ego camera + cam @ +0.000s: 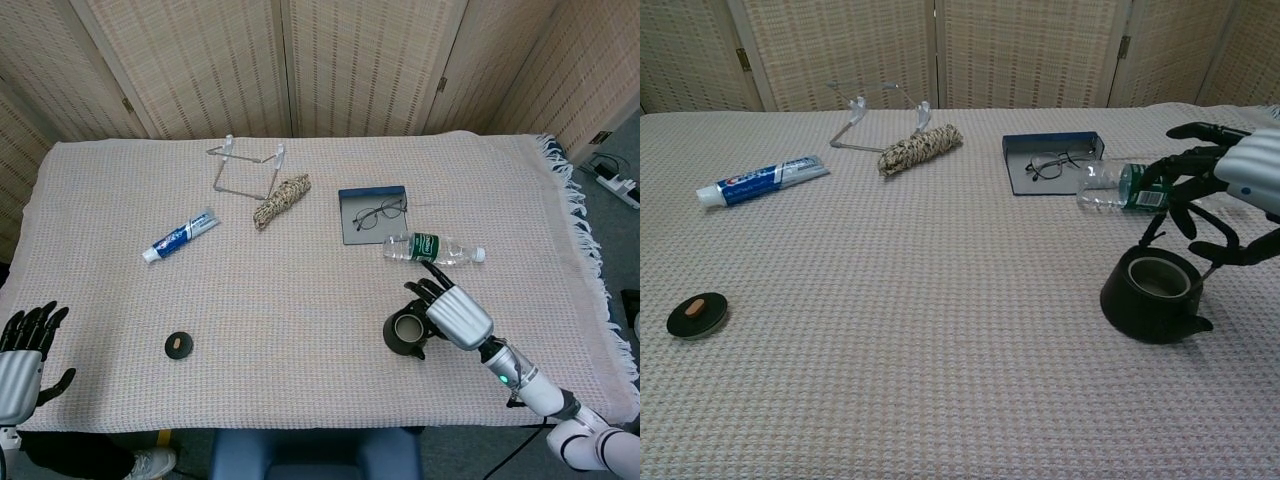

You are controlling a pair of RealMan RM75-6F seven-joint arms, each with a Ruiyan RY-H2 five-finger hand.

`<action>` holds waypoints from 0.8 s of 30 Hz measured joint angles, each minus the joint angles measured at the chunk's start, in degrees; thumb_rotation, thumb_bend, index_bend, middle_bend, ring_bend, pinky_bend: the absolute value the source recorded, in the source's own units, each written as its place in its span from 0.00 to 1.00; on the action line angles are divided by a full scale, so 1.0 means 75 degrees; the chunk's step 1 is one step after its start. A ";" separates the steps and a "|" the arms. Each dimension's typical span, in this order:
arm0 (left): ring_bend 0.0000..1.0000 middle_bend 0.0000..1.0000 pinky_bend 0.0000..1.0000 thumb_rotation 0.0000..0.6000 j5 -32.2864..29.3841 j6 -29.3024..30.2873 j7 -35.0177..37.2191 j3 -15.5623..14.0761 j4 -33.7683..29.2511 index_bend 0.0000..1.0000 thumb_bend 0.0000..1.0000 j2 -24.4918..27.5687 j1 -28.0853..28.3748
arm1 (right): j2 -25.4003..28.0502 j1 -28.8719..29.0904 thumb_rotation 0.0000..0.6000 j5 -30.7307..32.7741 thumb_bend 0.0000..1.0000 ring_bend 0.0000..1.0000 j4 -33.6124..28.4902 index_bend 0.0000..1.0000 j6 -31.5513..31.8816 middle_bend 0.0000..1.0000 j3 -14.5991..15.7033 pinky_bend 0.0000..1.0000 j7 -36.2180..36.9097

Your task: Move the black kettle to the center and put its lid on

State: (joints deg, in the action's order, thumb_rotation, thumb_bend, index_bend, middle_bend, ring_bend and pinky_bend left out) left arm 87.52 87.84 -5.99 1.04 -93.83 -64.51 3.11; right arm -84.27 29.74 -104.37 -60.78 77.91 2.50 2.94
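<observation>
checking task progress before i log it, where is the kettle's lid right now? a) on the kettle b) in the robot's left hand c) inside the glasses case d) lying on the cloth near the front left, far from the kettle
d: the lid lies alone on the cloth at the front left, while the black kettle sits open-topped at the right by the right hand.
</observation>
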 measured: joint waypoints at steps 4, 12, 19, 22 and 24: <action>0.04 0.00 0.00 1.00 0.0003 0.0001 0.0001 -0.0002 -0.0013 0.07 0.23 0.0013 -0.0009 | -0.0100 0.0097 1.00 -0.0020 0.41 0.33 0.0012 0.76 0.0147 0.34 -0.0095 0.09 0.0115; 0.04 0.00 0.00 1.00 0.0021 -0.0041 0.0076 -0.0023 -0.0044 0.07 0.23 0.0061 -0.0010 | -0.0279 0.0248 1.00 -0.0029 0.44 0.38 -0.0082 0.83 0.0364 0.39 -0.0251 0.13 0.0169; 0.04 0.00 0.00 1.00 0.0062 -0.0034 0.0139 -0.0022 -0.0008 0.07 0.23 0.0064 -0.0005 | -0.0449 0.0539 1.00 0.0013 0.45 0.39 -0.0525 0.83 0.0218 0.40 -0.0469 0.13 -0.0111; 0.04 0.00 0.00 1.00 0.0061 -0.0013 0.0173 -0.0012 0.0010 0.07 0.23 0.0079 -0.0013 | -0.0558 0.0730 1.00 0.0126 0.45 0.39 -0.0796 0.83 -0.0087 0.40 -0.0621 0.13 -0.0413; 0.04 0.00 0.00 1.00 0.0077 0.0005 0.0184 -0.0008 0.0020 0.07 0.23 0.0088 -0.0016 | -0.0643 0.0872 1.00 0.0236 0.45 0.39 -0.0961 0.83 -0.0336 0.40 -0.0739 0.13 -0.0617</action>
State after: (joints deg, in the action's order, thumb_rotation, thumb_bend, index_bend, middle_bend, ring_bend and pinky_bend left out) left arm 88.10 87.88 -4.61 0.98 -93.68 -63.85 2.99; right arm -89.10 36.28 -102.60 -67.99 75.39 -3.05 -1.69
